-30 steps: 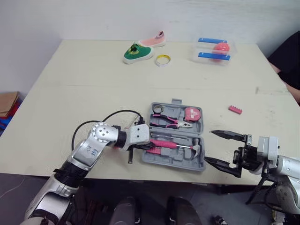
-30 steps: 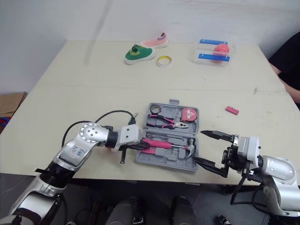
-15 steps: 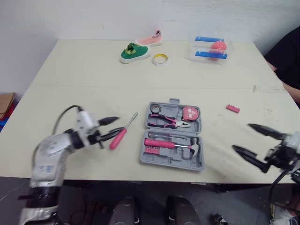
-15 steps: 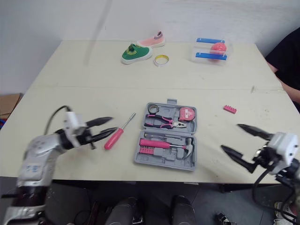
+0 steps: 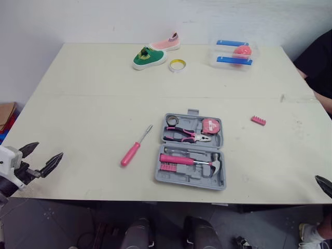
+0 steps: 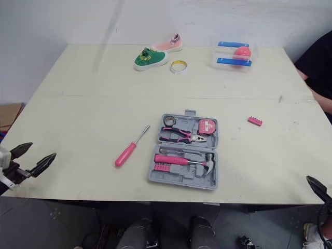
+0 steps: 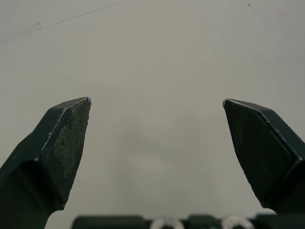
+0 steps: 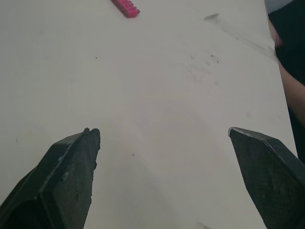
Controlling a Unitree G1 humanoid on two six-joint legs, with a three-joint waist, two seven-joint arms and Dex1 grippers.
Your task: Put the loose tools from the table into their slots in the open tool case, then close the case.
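The left tool (image 5: 47,150) sits low on the robot's left, its two black fingers (image 7: 64,138) spread wide with nothing between them. The right tool (image 8: 164,131) is likewise wide apart and empty. From the head, a dark fingertip (image 5: 323,183) peeks in at the right, probably its upper finger.

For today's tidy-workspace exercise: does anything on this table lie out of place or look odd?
Yes. The pink screwdriver lies loose on the table, left of the open tool case, and a small pink bit strip lies apart to its right.
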